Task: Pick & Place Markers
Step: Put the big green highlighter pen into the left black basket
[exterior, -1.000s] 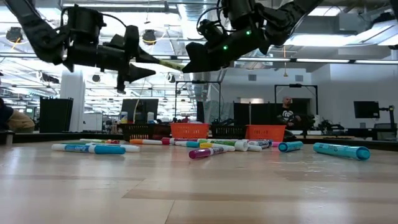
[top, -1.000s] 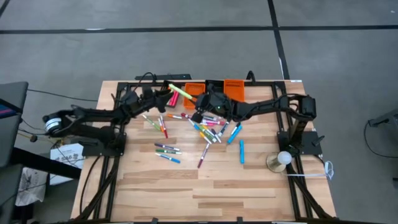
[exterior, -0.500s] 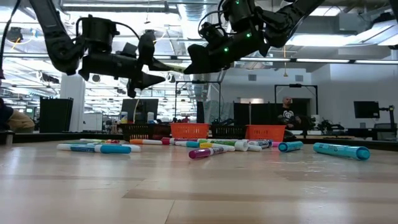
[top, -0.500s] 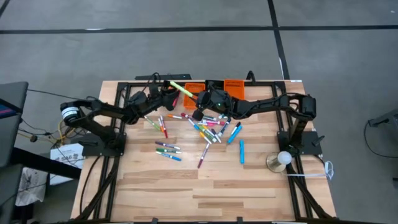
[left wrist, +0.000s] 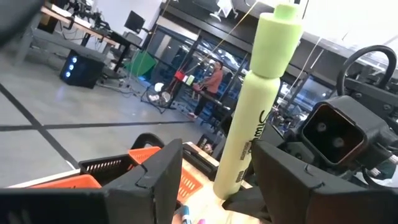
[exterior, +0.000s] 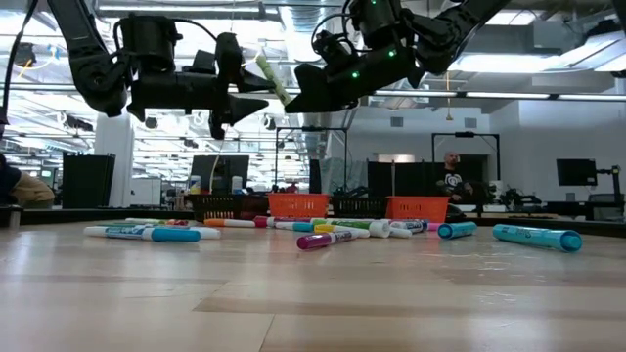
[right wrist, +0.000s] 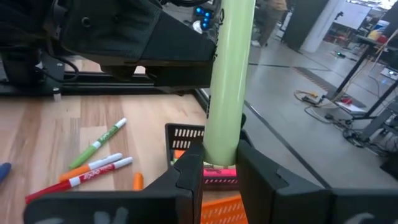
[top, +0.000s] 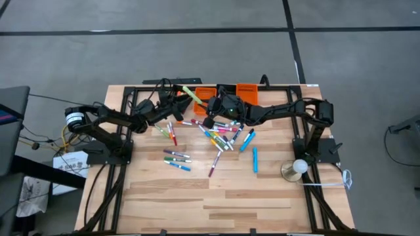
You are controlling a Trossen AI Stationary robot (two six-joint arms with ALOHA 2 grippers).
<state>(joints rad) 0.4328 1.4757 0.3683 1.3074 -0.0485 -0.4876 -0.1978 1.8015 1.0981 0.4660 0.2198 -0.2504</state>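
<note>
A yellow-green marker (top: 192,94) hangs in the air between both grippers, steeply tilted in the low view (exterior: 272,80). My right gripper (top: 209,105) is shut on its lower end. My left gripper (top: 178,101) is open; in the left wrist view its fingers stand on either side of the marker's barrel (left wrist: 245,130), with a clear gap on one side. Many other markers lie flat on the table: a heap (top: 220,134), a small group (top: 176,157), a single blue one (top: 254,159). My right gripper pinches the yellow-green marker's lower end (right wrist: 221,146) between its two fingers (right wrist: 186,171). It comes from the table's right, about level. The marker is lifted clear and stands up out of the fingers, leaning toward the far left and reaching past my left gripper.
Orange bins (top: 205,94) (top: 247,92) and a black one (top: 226,90) line the far edge, just beyond the grippers. A round lamp-like object (top: 295,169) stands near the right arm's base. The table's near half is bare wood (top: 216,203). A person (exterior: 450,176) stands far behind.
My left gripper has moved toward the table's right, closer to my right gripper. The yellow-green marker has tipped from nearly level to steeply upright: its free end rose while the end at my right gripper stayed in place.
</note>
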